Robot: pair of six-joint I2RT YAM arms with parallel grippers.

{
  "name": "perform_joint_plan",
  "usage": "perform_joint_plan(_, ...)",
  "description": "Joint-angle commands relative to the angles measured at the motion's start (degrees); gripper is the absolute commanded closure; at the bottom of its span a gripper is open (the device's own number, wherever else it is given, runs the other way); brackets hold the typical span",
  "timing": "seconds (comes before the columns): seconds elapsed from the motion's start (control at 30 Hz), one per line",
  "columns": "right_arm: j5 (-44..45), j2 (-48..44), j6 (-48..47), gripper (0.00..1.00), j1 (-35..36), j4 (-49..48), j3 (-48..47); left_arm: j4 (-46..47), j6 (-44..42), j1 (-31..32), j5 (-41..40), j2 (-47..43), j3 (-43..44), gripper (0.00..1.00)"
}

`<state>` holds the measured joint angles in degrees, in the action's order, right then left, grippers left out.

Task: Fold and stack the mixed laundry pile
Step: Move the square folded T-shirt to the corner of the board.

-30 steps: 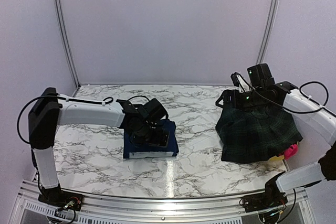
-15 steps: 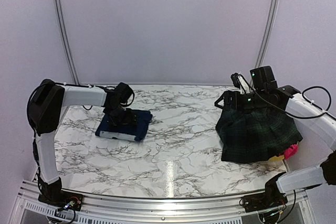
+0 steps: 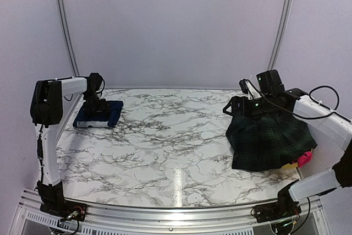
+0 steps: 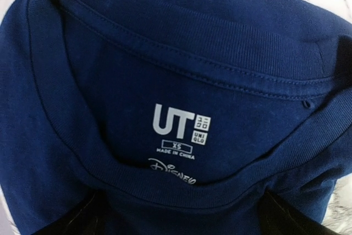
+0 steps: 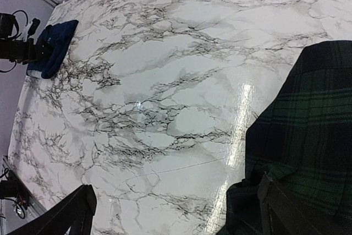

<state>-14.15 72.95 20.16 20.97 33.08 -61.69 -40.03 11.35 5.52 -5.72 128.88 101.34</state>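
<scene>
Well left, folded navy shirt (image 3: 110, 113) beneath wide-spread left fingers (image 4: 283, 221).

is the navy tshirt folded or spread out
Folded. The navy T-shirt lies as a small, thick rectangle at the far-left corner of the table; the left wrist view shows its collar and label facing up.

The worktop (image 3: 181, 147) before me is smooth and glossy, with a marble pattern and a bright streak of light on it. The navy shirt (image 4: 165, 31) is soft matt knit cloth with a ribbed collar (image 4: 220, 61) and a white printed label (image 4: 179, 130). The plaid garment (image 3: 269, 141) is matt woven cloth. My left arm (image 3: 69, 86) has a smooth white shell.
</scene>
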Motion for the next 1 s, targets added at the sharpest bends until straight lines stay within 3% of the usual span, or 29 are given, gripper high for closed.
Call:
perform_joint_plan(0.0, -0.65, 1.58, -0.43, 0.01, -0.41, -1.73, -4.09, -5.50, -6.06, -1.53, -6.43, -1.45, -0.39, 0.02)
perform_joint_plan(0.13, -1.81, 2.27, -2.11, 0.01, -0.41, -1.68, -4.98, -5.46, -2.31, -0.52, -2.70, -11.11, -5.42, 0.01)
perform_joint_plan(0.33, -3.65, 2.79, -3.78, 0.01, -0.66, -1.53, -5.28, -4.20, 5.41, 3.71, -0.02, -23.67, -22.50, 0.01)
perform_joint_plan(0.53, -4.83, 2.90, -4.17, 0.01, -1.15, -1.55, -5.02, 1.16, 10.51, 7.99, 0.40, -25.92, -33.46, 0.01)
perform_joint_plan(0.73, -5.39, 2.65, -3.36, 0.01, -2.22, -1.13, -4.64, 4.73, 12.17, 8.54, -0.80, -19.80, -30.54, 0.02)
perform_joint_plan(0.97, -6.94, 1.66, -2.03, 0.02, -6.26, -0.25, -3.79, 5.66, 9.50, 6.98, -1.69, -6.97, -17.78, 0.02)
